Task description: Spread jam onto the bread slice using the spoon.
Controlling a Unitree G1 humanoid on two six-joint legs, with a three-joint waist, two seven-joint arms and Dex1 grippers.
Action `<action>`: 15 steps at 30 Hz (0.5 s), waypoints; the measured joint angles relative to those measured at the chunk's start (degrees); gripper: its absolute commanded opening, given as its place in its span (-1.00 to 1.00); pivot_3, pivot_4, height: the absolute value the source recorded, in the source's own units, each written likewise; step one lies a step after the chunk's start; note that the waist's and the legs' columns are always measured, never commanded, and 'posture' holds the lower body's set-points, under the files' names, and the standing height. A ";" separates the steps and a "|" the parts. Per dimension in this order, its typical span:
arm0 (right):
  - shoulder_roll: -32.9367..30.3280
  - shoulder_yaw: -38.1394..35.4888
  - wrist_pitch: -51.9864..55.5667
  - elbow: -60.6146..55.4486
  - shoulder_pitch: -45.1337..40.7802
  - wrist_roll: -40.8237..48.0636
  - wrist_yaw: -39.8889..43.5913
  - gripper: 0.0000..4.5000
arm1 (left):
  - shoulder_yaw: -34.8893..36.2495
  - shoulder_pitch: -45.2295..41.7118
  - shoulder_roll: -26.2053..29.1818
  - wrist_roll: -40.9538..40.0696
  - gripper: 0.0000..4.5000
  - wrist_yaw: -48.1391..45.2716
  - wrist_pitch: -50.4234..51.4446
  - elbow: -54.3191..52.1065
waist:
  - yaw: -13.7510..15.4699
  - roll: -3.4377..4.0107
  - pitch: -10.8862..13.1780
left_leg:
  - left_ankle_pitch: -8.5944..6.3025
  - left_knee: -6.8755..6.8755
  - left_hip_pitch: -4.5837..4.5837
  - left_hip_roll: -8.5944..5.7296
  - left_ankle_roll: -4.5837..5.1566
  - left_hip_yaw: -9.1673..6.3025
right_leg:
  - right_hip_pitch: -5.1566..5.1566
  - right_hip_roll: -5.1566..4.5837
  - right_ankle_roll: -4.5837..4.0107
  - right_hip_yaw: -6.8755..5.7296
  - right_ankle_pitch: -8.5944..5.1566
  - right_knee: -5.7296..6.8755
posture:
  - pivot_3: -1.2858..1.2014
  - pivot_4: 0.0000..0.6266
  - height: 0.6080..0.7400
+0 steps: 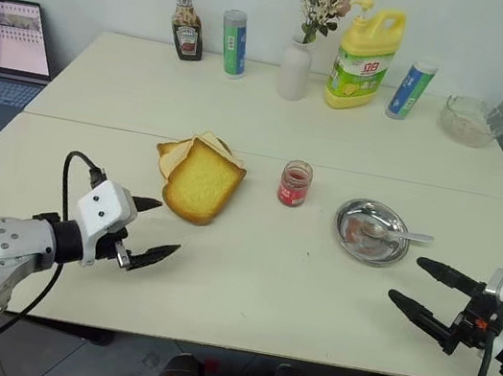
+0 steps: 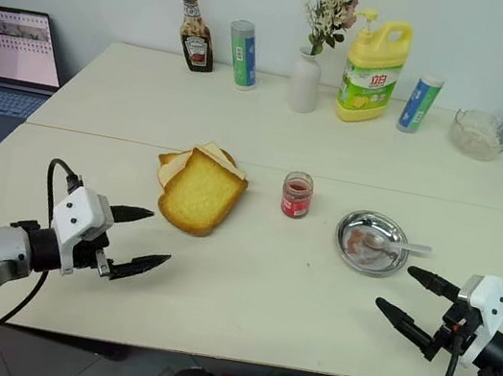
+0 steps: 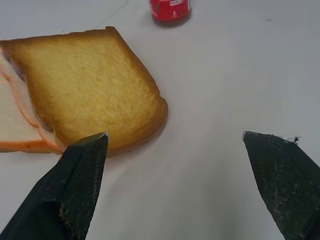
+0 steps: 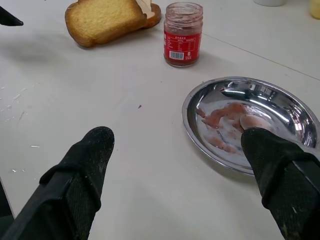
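The golden toasted bread slice (image 1: 204,183) lies mid-table, leaning on paler slices (image 1: 172,152). To its right stands the small glass jar of red jam (image 1: 294,183), lid off. Further right, the silver spoon (image 1: 410,237) rests in a round steel dish (image 1: 341,225) smeared with jam, its handle sticking out over the right rim. My left gripper (image 1: 170,226) is open just short of the bread's near corner (image 3: 90,85), with nothing between its fingers. Near the table's front right, my right gripper (image 1: 405,278) is open and empty, pointing toward the dish (image 4: 192,127) and jar (image 4: 183,34).
Along the back edge stand a ketchup bottle (image 1: 187,21), a green tube (image 1: 234,44), a white vase of flowers (image 1: 296,67), a yellow detergent bottle (image 1: 364,57), a blue tube (image 1: 410,89) and a glass bowl (image 1: 472,121). A laptop (image 1: 5,38) sits off the table's left.
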 measured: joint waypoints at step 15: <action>-1.98 6.07 7.03 -9.55 -9.42 2.02 -3.90 0.96 | 0.49 -10.20 -17.16 -2.17 1.00 23.03 16.42 4.16 | 0.10 -0.18 -0.13 | 0.00 0.31 0.06 -0.06 0.00 -0.18 | 0.34 0.01 0.20 -0.09 0.13 -0.03 | 0.03 -0.52 1.00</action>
